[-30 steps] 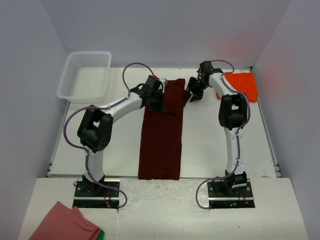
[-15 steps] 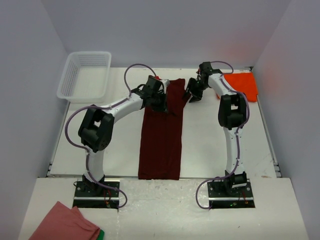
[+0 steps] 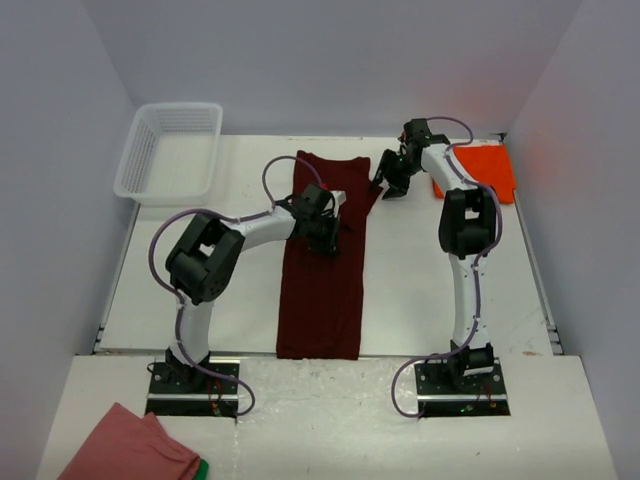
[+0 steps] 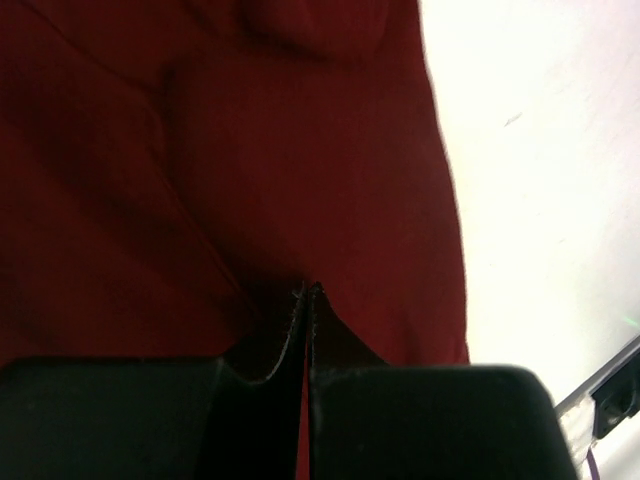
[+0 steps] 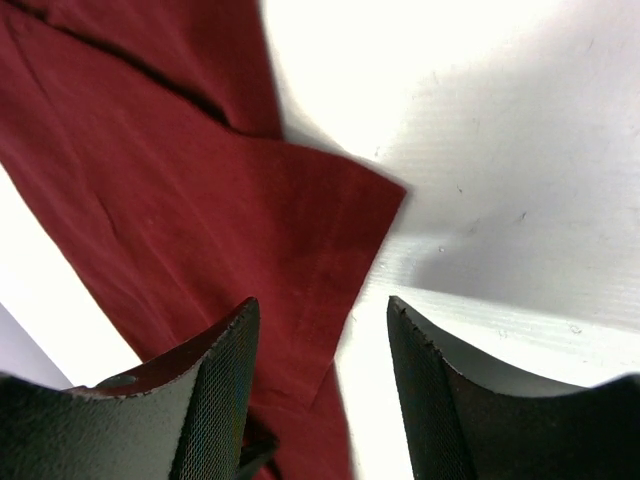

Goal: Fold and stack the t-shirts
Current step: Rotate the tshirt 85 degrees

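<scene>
Moved: left gripper point(image 3: 326, 232) has slid from the far left corner of the maroon shirt point(image 3: 320, 295) toward the near side and now sits over the upper middle of the cloth. The far left corner, covered before, now shows, and the right gripper point(image 3: 390, 184) has hardly shifted.
Left gripper: its fingers are pressed together with the tips sunk in the dark red fabric. Creases run up to them, but no fold of the maroon shirt looks pinched between them.
Right gripper: its fingers point(image 5: 215, 390) are spread apart, hovering over the far right corner of the maroon shirt. That corner lies on the table point(image 3: 430, 290) below the gap and is not held.
Maroon shirt: it forms a long narrow strip down the middle of the table, between the two arms. Its near end is at the table's near edge, and its far end is wider and rumpled.
Orange shirt point(image 3: 487, 170): it lies at the far right corner of the table, just beyond the right arm's wrist and apart from the maroon one.
Basket point(image 3: 140, 172): white, at the far left corner of the table.
Pink cloth point(image 3: 125, 452): it lies on the near ledge, left of the left arm's base, with a green edge point(image 3: 202, 467) at its near right.
</scene>
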`<action>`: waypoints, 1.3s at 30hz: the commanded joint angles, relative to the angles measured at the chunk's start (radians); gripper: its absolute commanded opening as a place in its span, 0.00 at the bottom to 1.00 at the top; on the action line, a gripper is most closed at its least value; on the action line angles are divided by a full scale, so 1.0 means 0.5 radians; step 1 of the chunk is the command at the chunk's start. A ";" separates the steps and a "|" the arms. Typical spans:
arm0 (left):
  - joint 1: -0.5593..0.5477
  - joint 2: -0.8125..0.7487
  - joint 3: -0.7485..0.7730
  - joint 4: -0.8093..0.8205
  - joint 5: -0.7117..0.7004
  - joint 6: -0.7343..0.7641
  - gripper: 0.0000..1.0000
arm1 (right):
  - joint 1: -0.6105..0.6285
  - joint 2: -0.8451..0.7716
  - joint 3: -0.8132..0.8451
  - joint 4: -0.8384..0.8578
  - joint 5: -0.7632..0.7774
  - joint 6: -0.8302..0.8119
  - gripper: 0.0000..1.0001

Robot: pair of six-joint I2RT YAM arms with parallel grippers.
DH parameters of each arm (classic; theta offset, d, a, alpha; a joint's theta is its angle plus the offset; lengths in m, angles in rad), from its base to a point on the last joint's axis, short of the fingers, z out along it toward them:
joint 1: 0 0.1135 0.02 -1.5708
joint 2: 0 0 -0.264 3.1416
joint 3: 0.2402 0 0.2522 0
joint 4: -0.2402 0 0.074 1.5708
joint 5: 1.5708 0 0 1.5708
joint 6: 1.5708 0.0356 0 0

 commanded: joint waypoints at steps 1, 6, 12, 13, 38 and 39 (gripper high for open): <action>-0.062 -0.076 -0.110 0.114 0.045 -0.045 0.00 | -0.010 -0.020 0.110 0.005 -0.010 0.007 0.55; -0.115 -0.089 -0.190 0.127 0.011 -0.055 0.00 | -0.013 -0.002 0.144 -0.010 -0.010 -0.012 0.56; -0.133 -0.159 -0.329 0.157 -0.007 -0.079 0.00 | -0.019 -0.005 0.125 -0.035 0.018 -0.009 0.55; -0.136 -0.168 -0.356 0.157 -0.007 -0.079 0.00 | -0.019 -0.005 0.119 -0.044 0.036 -0.009 0.55; -0.136 -0.355 -0.473 0.151 0.017 -0.055 0.00 | -0.065 -0.118 -0.151 0.005 0.101 0.157 0.53; -0.136 -0.362 -0.476 0.151 0.020 -0.052 0.00 | -0.065 -0.118 -0.151 0.008 0.098 0.163 0.53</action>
